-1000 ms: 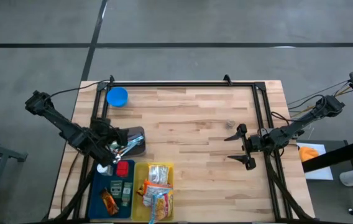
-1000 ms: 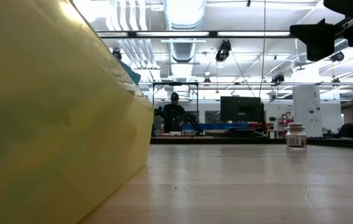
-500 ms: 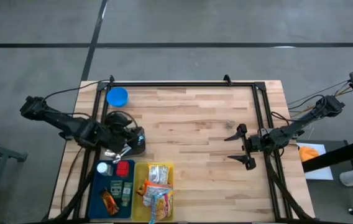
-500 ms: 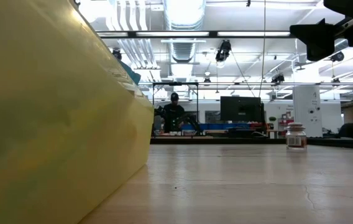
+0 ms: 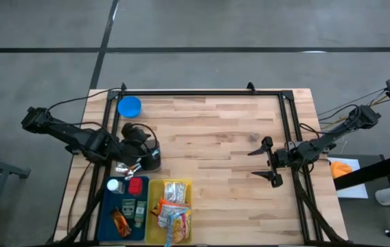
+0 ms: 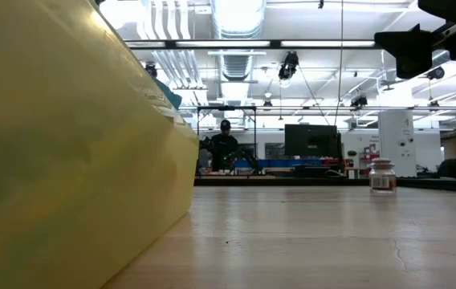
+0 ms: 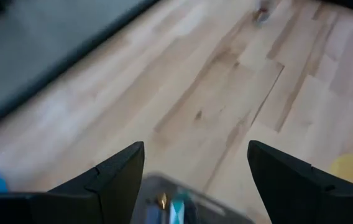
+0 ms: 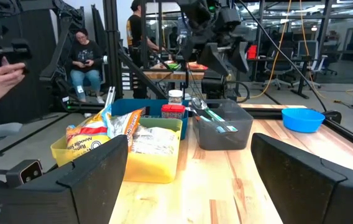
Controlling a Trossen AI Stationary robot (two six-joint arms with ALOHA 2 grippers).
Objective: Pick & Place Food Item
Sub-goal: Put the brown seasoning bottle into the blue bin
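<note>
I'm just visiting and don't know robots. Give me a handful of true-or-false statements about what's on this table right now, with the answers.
1. A blue bowl sits near a back corner of the table. True.
2. The yellow bin is empty. False: it holds snack packets.
3. The right gripper is open and holds nothing. True.
4. The left gripper hangs over the small jar. False: it is over the grey bin of utensils, far from the jar.
5. The blue bin lies beside the yellow one. True.
</note>
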